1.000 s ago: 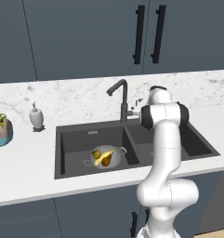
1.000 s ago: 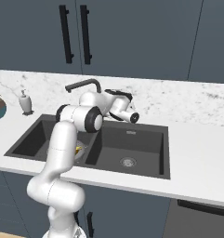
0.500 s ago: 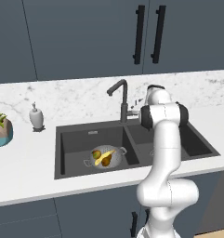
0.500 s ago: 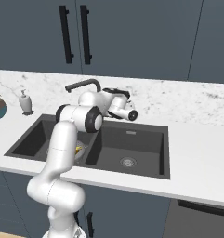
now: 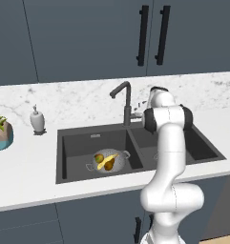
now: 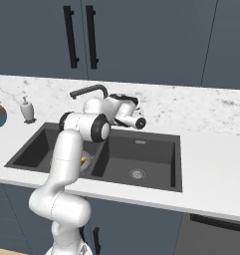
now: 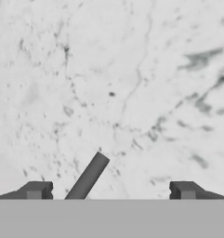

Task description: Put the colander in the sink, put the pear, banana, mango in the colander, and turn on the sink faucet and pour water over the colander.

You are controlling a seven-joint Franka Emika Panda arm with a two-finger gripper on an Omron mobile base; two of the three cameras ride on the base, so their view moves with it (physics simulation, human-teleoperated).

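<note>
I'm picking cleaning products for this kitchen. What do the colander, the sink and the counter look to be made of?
The small round silvery perforated colander looks like metal. The dark grey double-basin sink is matte, possibly composite or coated metal. The plain white counter could be quartz or laminate.

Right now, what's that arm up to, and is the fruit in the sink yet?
End effector open, empty, at the faucet lever. Colander with fruit sits in the sink. Nothing blocking.
</note>
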